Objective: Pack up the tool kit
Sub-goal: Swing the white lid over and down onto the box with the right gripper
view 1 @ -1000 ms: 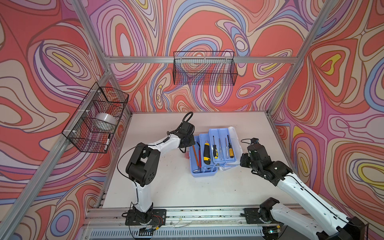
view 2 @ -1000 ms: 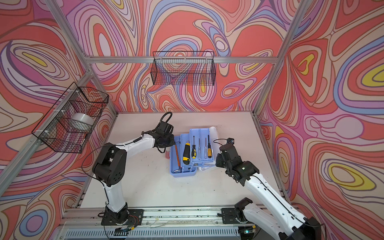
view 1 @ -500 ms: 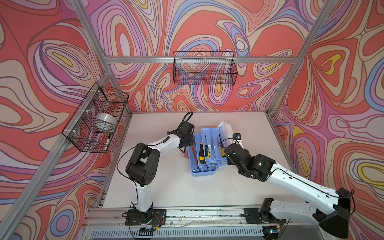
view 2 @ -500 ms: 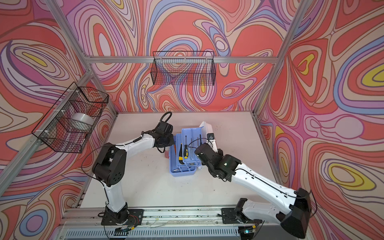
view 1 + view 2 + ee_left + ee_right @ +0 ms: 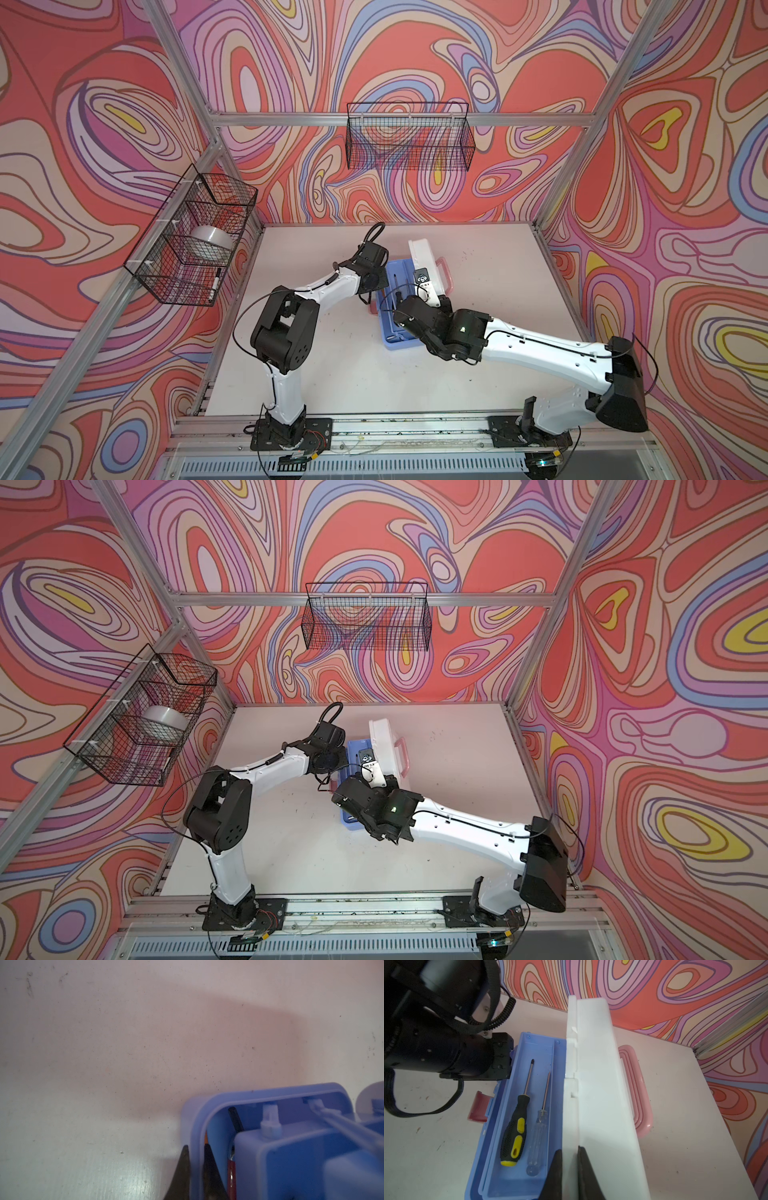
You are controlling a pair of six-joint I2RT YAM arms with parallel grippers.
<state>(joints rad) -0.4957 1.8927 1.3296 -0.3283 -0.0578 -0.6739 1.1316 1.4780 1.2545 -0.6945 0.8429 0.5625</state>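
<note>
Pinching lid (image 5: 600, 1084) edge, right gripper (image 5: 570, 1149); left gripper (image 5: 196, 1146) clamps blue box (image 5: 192, 1118) rim.

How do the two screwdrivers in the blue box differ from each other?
The black-and-yellow screwdriver has a thick, textured handle; the clear screwdriver has a slim, see-through one. The black-and-yellow screwdriver's shaft is thicker than the clear screwdriver's. Both lie side by side in the blue box, tips pointing the same way.

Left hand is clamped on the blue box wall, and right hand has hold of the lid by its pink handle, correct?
Not quite. The right hand grips the white lid by its bare edge, not by the pink handle, which sits untouched on the lid's outer face; the right wrist view shows it. The left hand is clamped on the blue box wall.
</note>
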